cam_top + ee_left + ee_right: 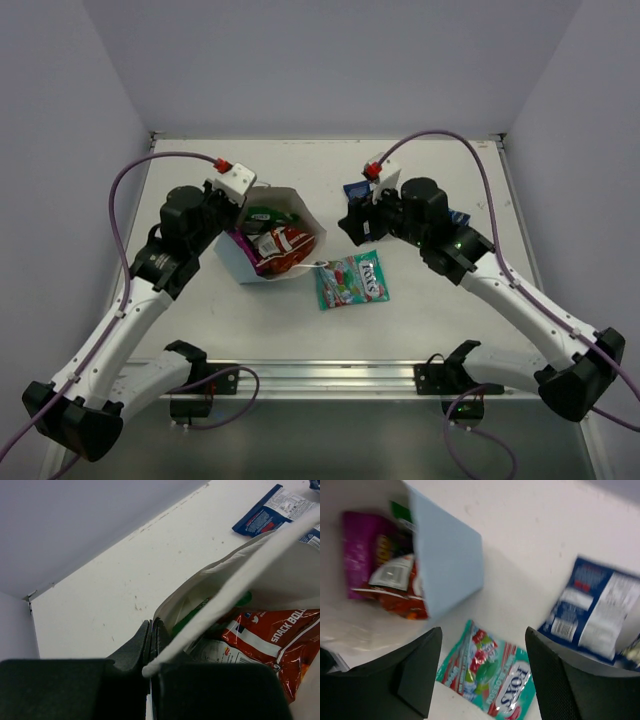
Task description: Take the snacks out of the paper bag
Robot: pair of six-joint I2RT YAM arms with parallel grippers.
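Lying crosswise, teal packet point(352, 280) (label up).

Green packet point(262, 213) half hidden behind the red packet point(283, 243) inside the paper bag point(303, 207) — blue packet point(590, 607) outside the bag, blurred, edge-cropped.

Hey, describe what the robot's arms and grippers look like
The left arm and right arm have white links, black joints. A purple cable loops to a red plug on each white wrist block. Gripper fingers are black, finely textured. A green light shows on the right arm.
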